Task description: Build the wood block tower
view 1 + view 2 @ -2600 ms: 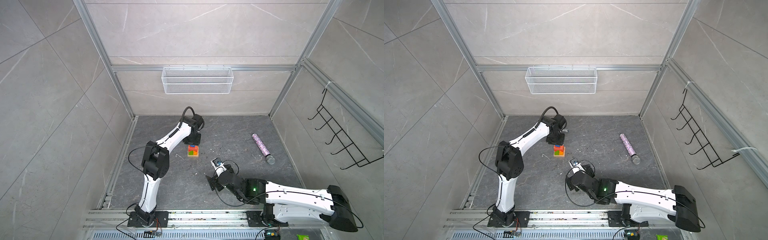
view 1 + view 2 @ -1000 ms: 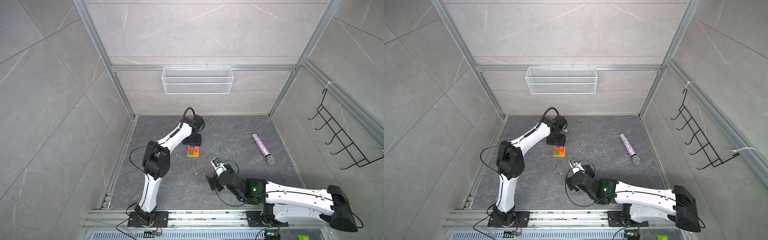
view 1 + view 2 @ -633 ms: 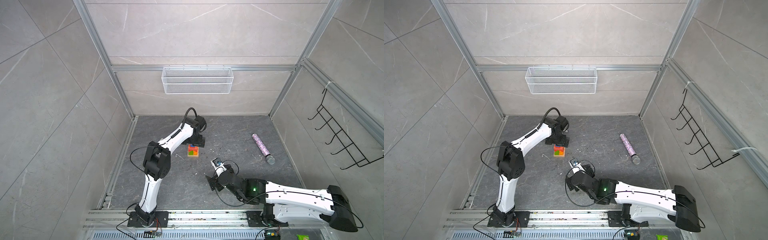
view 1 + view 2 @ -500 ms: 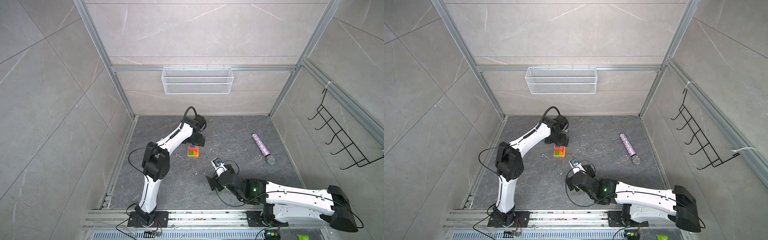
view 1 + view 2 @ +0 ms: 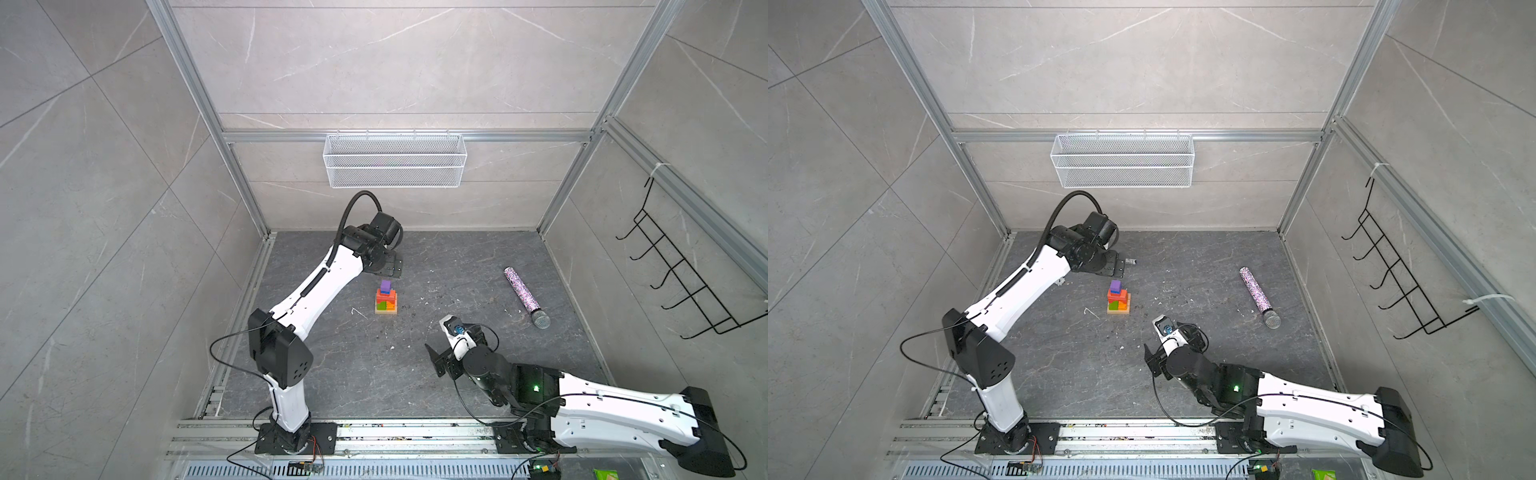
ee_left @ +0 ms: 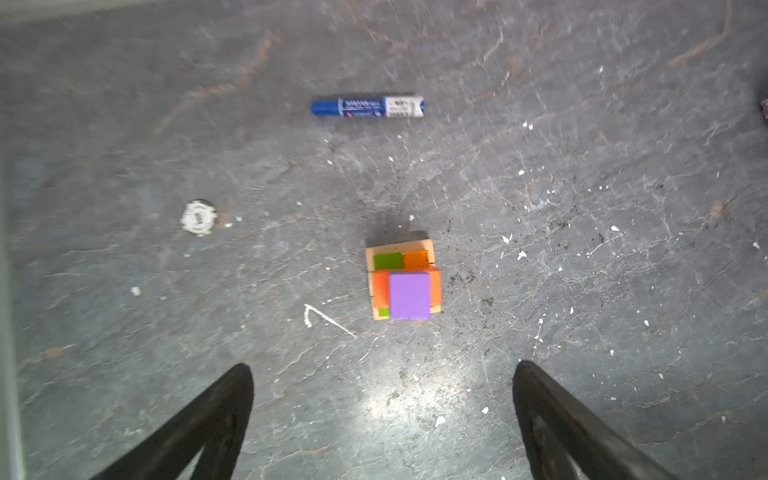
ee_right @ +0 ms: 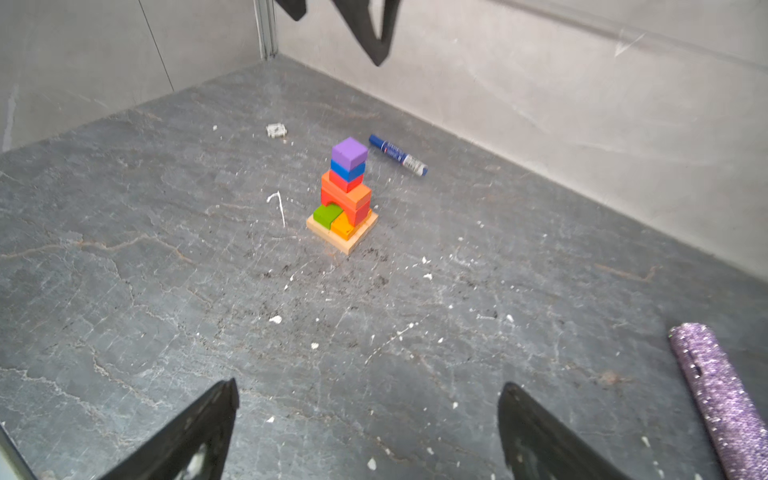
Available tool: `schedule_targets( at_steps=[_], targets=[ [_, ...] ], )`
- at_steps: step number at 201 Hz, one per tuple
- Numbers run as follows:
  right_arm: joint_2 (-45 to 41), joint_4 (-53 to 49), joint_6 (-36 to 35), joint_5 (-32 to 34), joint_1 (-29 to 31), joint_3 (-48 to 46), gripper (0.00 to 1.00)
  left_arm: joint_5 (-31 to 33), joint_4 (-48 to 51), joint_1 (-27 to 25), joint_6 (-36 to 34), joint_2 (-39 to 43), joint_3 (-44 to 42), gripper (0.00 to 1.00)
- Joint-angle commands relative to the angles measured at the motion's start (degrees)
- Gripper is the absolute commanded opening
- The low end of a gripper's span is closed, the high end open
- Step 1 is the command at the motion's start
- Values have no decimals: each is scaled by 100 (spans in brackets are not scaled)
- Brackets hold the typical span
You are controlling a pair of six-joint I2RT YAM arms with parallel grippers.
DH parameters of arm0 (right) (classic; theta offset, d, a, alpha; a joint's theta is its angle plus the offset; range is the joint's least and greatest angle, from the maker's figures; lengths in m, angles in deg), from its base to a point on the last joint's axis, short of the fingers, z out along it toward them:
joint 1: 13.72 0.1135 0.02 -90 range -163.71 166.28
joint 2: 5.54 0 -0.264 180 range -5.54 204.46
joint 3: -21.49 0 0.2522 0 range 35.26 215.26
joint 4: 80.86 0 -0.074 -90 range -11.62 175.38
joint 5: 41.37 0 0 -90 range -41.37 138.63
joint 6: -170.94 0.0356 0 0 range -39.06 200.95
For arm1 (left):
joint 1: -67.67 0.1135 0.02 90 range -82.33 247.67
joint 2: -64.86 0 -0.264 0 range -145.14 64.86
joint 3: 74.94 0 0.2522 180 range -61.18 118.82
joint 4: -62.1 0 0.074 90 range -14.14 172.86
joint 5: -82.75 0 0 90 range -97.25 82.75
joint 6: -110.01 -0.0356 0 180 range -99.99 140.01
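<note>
I'm driving a left arm (image 5: 332, 278) of glossy white shells between chunky matte black joint housings (image 5: 278, 353), the elbow housing dotted with small holes. A ribbed black hose (image 5: 353, 208) runs off its wrist, and a thin black cable (image 5: 224, 353) loops out by the elbow.

The right arm (image 5: 602, 411) has the same white and black, with dark screw dots along the shell and a small green light (image 5: 536, 388) on a black joint. Its wrist carries a white camera pod (image 5: 453, 332) with a bluish lens.

Both arms sit on black base plates (image 5: 326, 436). The left gripper (image 6: 382, 365) and right gripper (image 7: 369, 382) end in matte black, tapering wedge fingers (image 6: 199, 424).
</note>
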Motion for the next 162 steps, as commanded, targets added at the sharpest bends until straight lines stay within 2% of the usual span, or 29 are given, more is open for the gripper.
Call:
schedule_targets(
  at_steps=[1, 31, 50, 86, 123, 144, 162],
  targets=[
    [-267, 336, -796, 322, -38, -118, 100, 331, -624, 92, -264, 782, -469, 100],
    [-292, 358, -1216, 752, -306, -114, 100, 81, -1659, 484, -580, 1550, -1531, 100],
    [-331, 582, -1410, 699, -761, -173, 100, -346, -2318, 941, -788, 1949, -2228, 100],
    [-182, 1052, -1562, 365, -1964, -269, 100, -546, -3377, 1594, -1430, 2506, -3458, 100],
    [528, 1949, -1700, 367, -3105, -359, 100, -477, -4370, 2345, -1880, 2813, -4504, 99],
    [734, 2702, -1467, 259, -3784, -631, 100, -755, -4877, 2755, -1974, 2759, -4996, 99],
    [863, 3196, -1105, 86, -4419, -910, 100, -657, -5235, 3086, -2033, 2639, -5446, 99]
  ],
)
